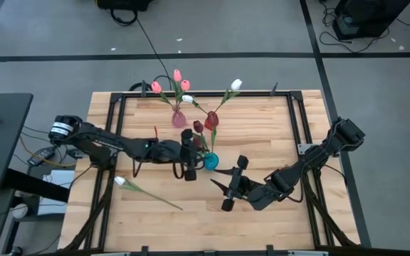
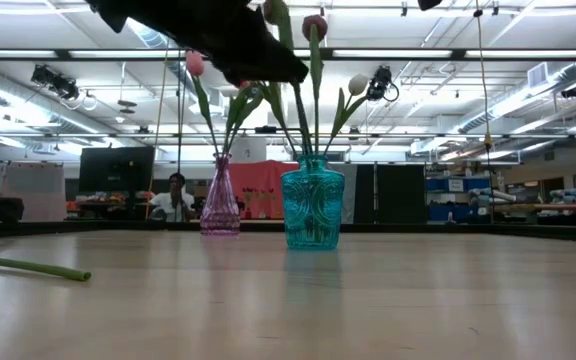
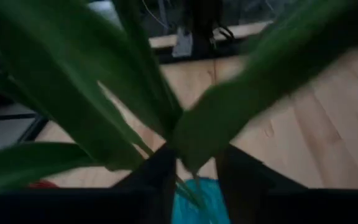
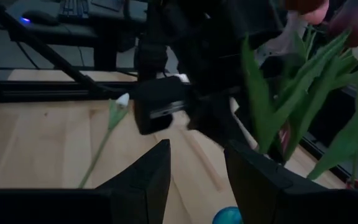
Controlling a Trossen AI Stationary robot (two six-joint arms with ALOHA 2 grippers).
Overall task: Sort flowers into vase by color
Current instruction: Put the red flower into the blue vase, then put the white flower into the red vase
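Note:
A teal vase (image 1: 210,161) near the table's middle holds maroon tulips (image 1: 211,119). Behind it, a pink vase (image 1: 179,118) holds pink tulips (image 1: 178,75). A white tulip (image 1: 120,181) lies flat on the table at the near left. My left gripper (image 1: 198,153) is just left of the teal vase, above its rim. Its fingers (image 3: 160,171) are apart, with green stems and leaves (image 3: 188,134) between them. My right gripper (image 1: 228,186) hovers open and empty near and right of the teal vase. My left gripper has a stem (image 3: 186,186) running between its parted fingers just above the teal vase's mouth (image 3: 197,202). The leaves hide the spot, and I cannot tell whether either finger touches the stem. The fingers come in nearly level from the table's left.
A black frame (image 1: 205,93) runs around the wooden table top. The lying tulip's stem (image 2: 28,267) stretches toward the near middle. Both arms crowd the area around the teal vase. Bare wood lies at the near left and far right.

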